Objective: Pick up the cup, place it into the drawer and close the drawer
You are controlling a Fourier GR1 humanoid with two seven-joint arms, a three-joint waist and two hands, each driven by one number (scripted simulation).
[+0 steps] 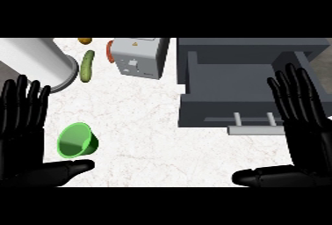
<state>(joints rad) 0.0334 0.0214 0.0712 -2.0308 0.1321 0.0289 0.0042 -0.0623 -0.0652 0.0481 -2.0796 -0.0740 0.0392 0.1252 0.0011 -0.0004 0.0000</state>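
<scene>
The left hand is spread flat with fingers straight, holding nothing, and the green cup stands upright just right of it, above its thumb. The right hand is likewise open and empty, well apart from the cup, over the right side of the open grey drawer. Beyond the cup lie a cucumber, a white cylinder and a grey box-shaped appliance on the marble counter.
</scene>
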